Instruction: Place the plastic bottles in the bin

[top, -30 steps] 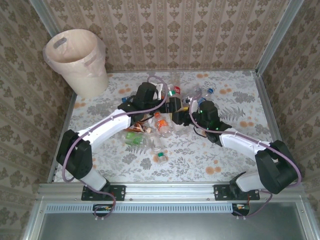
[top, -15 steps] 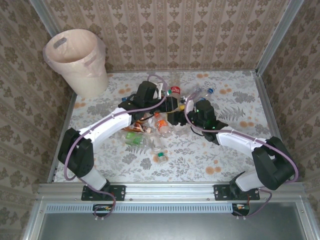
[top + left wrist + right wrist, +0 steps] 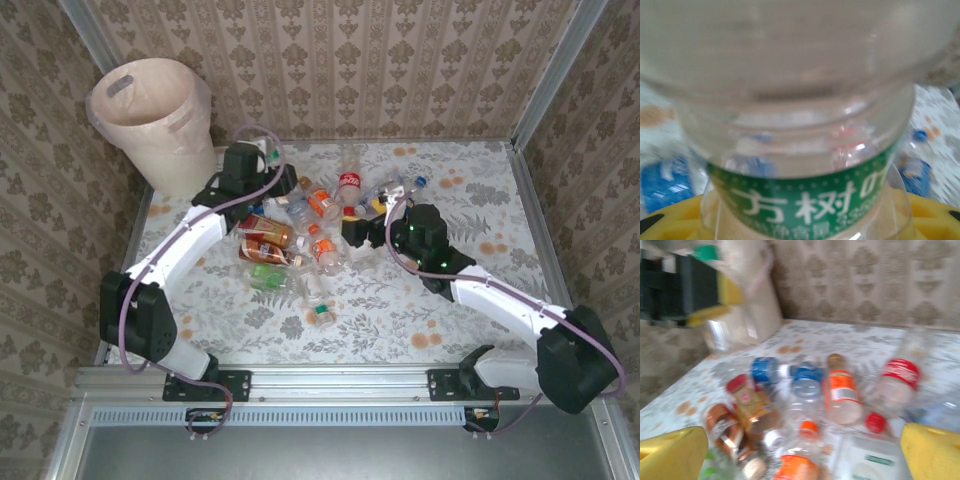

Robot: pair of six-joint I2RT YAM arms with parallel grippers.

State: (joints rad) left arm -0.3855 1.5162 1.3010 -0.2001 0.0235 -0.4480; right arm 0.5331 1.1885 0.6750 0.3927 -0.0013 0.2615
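Green-label bottle (image 3: pixel 800 200) clenched in left pincer (image 3: pixel 262 158), swung from pile (image 3: pixel 300 240) toward bin (image 3: pixel 178 150); right pincer (image 3: pixel 356 232) now spread.

bin (image 3: pixel 165 150) cream; table (image 3: pixel 380 310) floral-print; bottle (image 3: pixel 800 200) green label, white characters; right end effector (image 3: pixel 801 454) fingers (image 3: pixel 932 452) yellow

Bin (image 3: pixel 150 120): cream, bag-lined, at the bench's (image 3: pixel 470 300) far left corner.
Left hand (image 3: pixel 272 168): near the bin, closed on a green-labelled bottle (image 3: pixel 268 153).
Bottles (image 3: pixel 300 235): heaped mid-bench, with red, orange and green labels.
Right hand (image 3: pixel 352 232): at the heap's right edge.
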